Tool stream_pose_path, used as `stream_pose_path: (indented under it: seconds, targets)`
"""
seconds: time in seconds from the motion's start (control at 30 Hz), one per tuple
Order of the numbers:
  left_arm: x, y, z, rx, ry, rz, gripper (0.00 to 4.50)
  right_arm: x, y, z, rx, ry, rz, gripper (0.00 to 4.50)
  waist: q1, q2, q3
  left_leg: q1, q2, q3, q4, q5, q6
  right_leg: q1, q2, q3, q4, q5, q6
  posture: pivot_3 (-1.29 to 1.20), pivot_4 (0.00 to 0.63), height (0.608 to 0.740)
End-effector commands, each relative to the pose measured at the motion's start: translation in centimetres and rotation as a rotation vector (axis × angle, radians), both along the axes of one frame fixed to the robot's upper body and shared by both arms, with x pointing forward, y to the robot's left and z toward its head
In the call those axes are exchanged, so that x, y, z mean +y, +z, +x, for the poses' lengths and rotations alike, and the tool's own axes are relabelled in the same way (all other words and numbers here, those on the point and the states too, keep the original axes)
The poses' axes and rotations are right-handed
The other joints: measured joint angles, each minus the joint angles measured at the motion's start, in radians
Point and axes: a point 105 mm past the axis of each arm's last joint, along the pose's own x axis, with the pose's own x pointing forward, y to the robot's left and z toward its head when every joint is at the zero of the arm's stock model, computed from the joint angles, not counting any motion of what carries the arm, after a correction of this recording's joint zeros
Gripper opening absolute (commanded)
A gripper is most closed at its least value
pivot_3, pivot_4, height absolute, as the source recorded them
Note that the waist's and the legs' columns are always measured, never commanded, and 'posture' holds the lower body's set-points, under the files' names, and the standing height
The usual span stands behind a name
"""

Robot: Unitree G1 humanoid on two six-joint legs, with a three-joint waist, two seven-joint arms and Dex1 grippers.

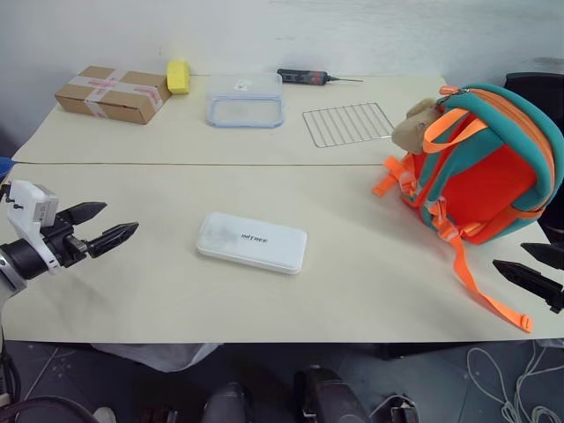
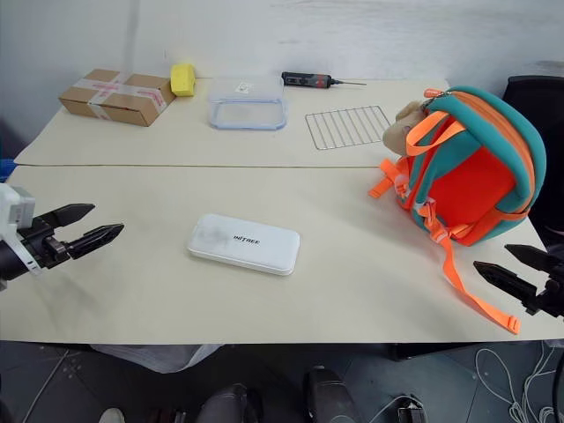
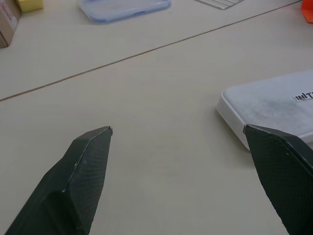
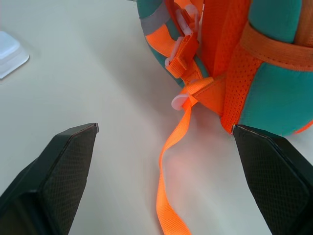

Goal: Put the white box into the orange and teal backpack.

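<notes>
Head views: white box (image 1: pixel 252 242) lies flat mid-counter (image 1: pixel 352 291), unheld; orange and teal backpack (image 1: pixel 480 167) stands at right, well apart, one strap trailing toward the near edge. Left end effector (image 1: pixel 104 225) hovers left of the box, fingers spread, likely staged for a grasp. Left wrist view: box corner lies ahead. Right wrist view: right end effector (image 4: pixel 165 129) spread, empty, facing the backpack.

A lab-like test space: plain tables (image 1: pixel 176 291) against a bare wall, loose cables (image 1: pixel 507 374) on the floor.
</notes>
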Motion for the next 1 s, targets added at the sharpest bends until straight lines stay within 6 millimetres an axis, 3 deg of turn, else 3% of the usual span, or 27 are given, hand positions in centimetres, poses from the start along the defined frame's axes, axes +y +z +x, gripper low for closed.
stream_pose_path:
  seconds: [0.03, 0.07, 0.17, 0.3, 0.47, 0.6, 0.83, 1.0]
  targets:
    - [-1.3, 0.6, 0.7, -0.019, -0.057, 0.139, 4.5, 4.2, 1.6, 0.5, -0.03, 0.19, -0.071, 4.3, 0.0, 0.0, 0.0, 0.0, 0.0, 0.0, 0.0, 0.0, 0.0, 0.0, 0.0, 0.0, 0.0, 0.0, 0.0, 0.0, 0.15, 0.74]
    - [-1.8, 0.4, 0.8, -0.016, -0.078, 0.154, 4.5, 5.0, 1.6, 0.6, -0.029, 0.22, -0.079, 4.09, 0.0, 0.0, 0.0, 0.0, 0.0, 0.0, 0.0, 0.0, 0.0, 0.0, 0.0, 0.0, 0.0, 0.0, 0.0, 0.0, 0.15, 0.74]
    - [-4.1, -1.0, 1.6, 0.003, -0.178, 0.27, 3.96, 8.7, 0.5, 1.0, -0.016, 0.342, -0.136, 3.23, 0.002, 0.0, 0.0, 0.0, 0.0, 0.0, 0.0, 0.0, 0.0, 0.0, 0.0, 0.0, 0.0, 0.0, 0.0, 0.0, 0.15, 0.74]
    - [-6.0, -2.4, 2.6, 0.019, -0.279, 0.374, 2.71, 12.1, -1.3, 2.7, -0.003, 0.44, -0.206, 1.74, 0.002, 0.0, 0.0, -0.001, 0.0, 0.0, 0.001, 0.0, 0.0, 0.0, 0.0, 0.0, -0.001, 0.0, 0.0, 0.0, 0.15, 0.74]
    - [-6.7, -3.2, 4.2, 0.015, -0.302, 0.424, 1.19, 14.2, -3.1, 4.2, 0.009, 0.525, -0.268, 0.05, 0.001, 0.0, 0.0, -0.003, 0.0, 0.0, 0.002, 0.0, 0.0, -0.003, 0.0, 0.0, 0.001, 0.0, 0.0, 0.0, 0.15, 0.74]
    - [-8.6, -4.0, 4.8, 0.018, -0.381, 0.432, 0.05, 16.0, -4.8, 6.2, 0.019, 0.576, -0.31, 0.0, 0.0, 0.0, 0.0, -0.003, 0.0, 0.001, 0.004, 0.0, 0.0, -0.003, 0.0, 0.0, 0.002, 0.0, 0.0, 0.0, 0.15, 0.74]
    - [-10.3, -5.2, 5.6, 0.037, -0.415, 0.441, 0.05, 18.8, -5.8, 7.9, 0.007, 0.624, -0.343, 0.0, 0.001, 0.0, 0.0, -0.005, 0.001, 0.001, 0.006, 0.0, 0.0, -0.005, 0.0, 0.0, 0.004, 0.0, 0.0, 0.0, 0.15, 0.74]
    - [-12.9, -5.6, 4.4, 0.05, -0.537, 0.392, 0.05, 19.0, -5.9, 9.0, -0.02, 0.6, -0.377, 0.0, 0.001, 0.0, 0.0, -0.005, 0.001, 0.001, 0.006, 0.0, 0.0, -0.005, -0.001, 0.0, 0.005, 0.0, 0.0, 0.0, 0.15, 0.74]
